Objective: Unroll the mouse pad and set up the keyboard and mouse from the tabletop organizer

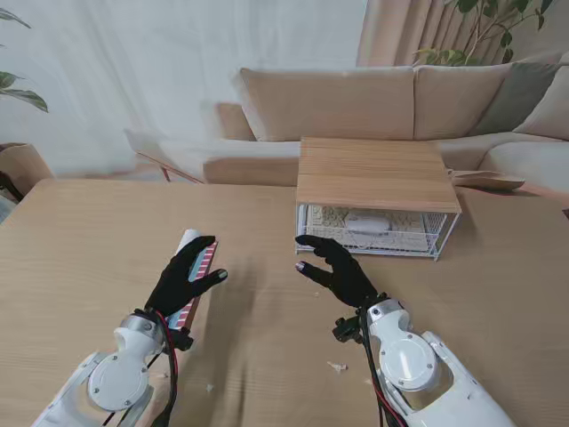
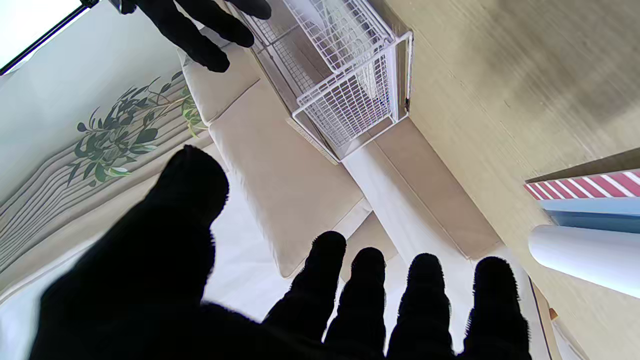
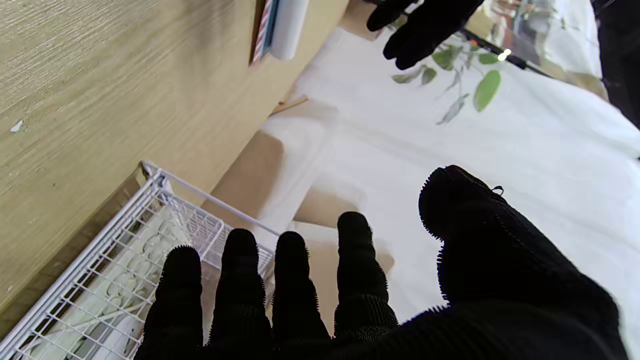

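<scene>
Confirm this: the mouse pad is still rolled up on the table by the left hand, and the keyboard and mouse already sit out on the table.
Not quite. The keyboard and mouse are still inside the wire organizer, as the stand view shows. The mouse pad does lie rolled up by the left hand.

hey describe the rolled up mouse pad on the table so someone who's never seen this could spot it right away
On the wooden table, look to the robot's left of the white wire organizer with the wood top. Partly hidden behind the black-gloved left hand lies the mouse pad: a white roll with a red-and-white striped edge showing, the only striped thing on the table.
</scene>
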Robot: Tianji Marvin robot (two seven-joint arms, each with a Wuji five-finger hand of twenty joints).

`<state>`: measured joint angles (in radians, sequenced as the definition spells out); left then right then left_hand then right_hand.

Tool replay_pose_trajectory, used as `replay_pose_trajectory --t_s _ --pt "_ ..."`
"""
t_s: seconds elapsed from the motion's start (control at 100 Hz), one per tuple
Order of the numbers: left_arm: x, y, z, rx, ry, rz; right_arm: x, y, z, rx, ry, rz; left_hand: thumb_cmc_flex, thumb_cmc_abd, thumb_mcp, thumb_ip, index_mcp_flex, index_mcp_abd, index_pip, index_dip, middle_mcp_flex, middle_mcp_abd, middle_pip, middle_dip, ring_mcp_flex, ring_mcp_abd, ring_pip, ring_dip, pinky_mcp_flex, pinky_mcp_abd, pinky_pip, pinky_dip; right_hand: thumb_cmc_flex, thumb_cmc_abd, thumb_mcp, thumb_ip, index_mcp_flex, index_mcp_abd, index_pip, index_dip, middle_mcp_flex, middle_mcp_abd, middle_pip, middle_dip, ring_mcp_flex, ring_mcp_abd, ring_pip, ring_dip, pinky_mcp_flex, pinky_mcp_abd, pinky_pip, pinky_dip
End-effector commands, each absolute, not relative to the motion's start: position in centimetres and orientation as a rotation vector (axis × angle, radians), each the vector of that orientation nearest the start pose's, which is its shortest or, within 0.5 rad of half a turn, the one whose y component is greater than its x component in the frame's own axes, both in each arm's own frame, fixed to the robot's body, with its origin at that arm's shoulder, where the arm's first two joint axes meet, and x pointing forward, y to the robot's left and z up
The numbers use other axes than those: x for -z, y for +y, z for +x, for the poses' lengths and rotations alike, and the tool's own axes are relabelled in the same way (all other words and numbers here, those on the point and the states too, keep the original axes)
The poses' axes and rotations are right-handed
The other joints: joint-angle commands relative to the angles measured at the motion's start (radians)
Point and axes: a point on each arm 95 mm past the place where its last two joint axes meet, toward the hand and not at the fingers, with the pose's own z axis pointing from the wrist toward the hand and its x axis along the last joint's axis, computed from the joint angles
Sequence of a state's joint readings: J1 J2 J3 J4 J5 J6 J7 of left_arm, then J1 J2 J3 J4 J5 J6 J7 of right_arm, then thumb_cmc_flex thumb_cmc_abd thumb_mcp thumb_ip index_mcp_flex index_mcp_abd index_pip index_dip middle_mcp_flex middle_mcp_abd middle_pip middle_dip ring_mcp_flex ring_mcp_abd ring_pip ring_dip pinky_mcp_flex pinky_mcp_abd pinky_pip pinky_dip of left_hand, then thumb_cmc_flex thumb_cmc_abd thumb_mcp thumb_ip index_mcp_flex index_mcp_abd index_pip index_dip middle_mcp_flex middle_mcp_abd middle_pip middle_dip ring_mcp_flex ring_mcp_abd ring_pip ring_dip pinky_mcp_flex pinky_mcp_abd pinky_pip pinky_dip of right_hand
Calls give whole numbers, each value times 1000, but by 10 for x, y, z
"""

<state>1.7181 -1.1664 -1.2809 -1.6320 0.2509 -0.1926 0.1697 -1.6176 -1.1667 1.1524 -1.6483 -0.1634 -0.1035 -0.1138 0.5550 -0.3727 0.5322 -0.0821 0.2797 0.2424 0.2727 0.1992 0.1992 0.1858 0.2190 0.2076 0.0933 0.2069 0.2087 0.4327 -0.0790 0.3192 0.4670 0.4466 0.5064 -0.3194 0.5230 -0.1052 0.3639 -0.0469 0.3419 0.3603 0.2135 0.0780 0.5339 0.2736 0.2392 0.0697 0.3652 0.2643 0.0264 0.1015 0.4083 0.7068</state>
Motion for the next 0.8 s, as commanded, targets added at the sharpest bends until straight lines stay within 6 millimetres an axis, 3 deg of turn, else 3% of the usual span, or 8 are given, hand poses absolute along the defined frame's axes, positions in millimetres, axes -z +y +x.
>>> replay_pose_trajectory --t_s 0.0,0.45,0.6,0.79 --pt "340 -1 360 2095 840 -1847 325 53 376 2280 -971 -2060 3 20 -5 23 -9 -21 8 6 -10 -18 2 -1 -29 -32 -16 2 -9 4 3 0 -12 25 -23 45 -4 -29 0 -3 -2 -12 7 5 -11 -14 -6 -5 4 -18 -27 18" --pt "337 7 356 2087 832 -1816 321 64 375 2264 -994 -2040 8 19 -7 24 0 -18 5 4 -7 -14 8 2 -30 -34 -19 1 -10 0 -5 2 -12 25 -23 45 -4 -28 1 -3 -1 -12 9 6 -11 -12 -4 -4 5 -17 -26 19" --pt "322 11 357 2038 821 -1752 321 63 375 2254 -974 -2055 36 7 5 25 4 -12 7 6 -1 -8 56 29 -29 -22 2 21 -7 -6 12 23 -12 25 -23 45 -4 -28 1 -3 -2 -12 8 5 -13 -14 -6 -5 3 -19 -27 19" --pt "300 30 369 1833 832 -1680 321 63 374 2255 -966 -2059 46 -28 -2 26 3 7 20 14 4 -1 103 57 -20 -2 41 39 3 -15 73 41 -11 26 -23 45 -4 -27 1 -3 0 -11 9 6 -13 -14 -5 -5 2 -19 -27 19"
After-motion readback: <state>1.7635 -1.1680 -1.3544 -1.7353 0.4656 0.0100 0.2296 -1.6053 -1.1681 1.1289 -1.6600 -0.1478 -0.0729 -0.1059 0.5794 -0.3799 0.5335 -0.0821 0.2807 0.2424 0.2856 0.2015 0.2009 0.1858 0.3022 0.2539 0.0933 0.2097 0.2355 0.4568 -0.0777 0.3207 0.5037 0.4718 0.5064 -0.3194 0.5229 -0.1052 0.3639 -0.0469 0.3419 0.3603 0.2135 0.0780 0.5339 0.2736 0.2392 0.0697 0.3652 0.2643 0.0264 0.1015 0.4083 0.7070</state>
